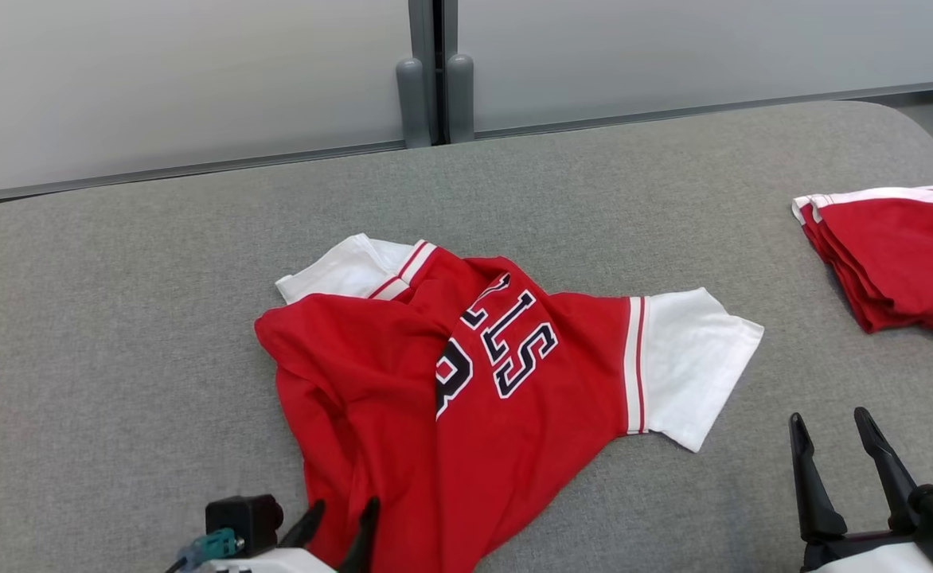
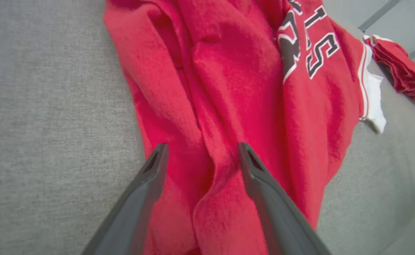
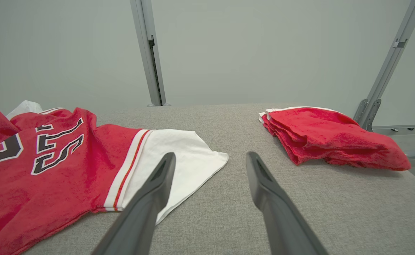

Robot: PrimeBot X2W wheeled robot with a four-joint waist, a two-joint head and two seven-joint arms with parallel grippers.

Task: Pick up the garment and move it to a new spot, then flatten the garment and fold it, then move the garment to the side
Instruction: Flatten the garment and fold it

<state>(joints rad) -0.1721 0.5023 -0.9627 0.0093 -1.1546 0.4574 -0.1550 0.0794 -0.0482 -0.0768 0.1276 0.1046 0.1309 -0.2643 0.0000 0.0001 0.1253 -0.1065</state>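
Left hand (image 2: 202,147): hung released, fingers straddling a ridge of bunched red cloth at near edge of garment (image 1: 403,382); couldn't tell if touching. Found garment crumpled mid-desk (image 1: 116,334), lettering half hidden. Right hand (image 1: 829,418): released too, off the cloth, near white sleeve (image 1: 693,358). Risked, prob., pinching several layers if closed on that ridge → lopsided lift, worse twist. Noted folded red stack (image 1: 904,255) at far right, well apart; risked nudging it w/ a wide swing that way.
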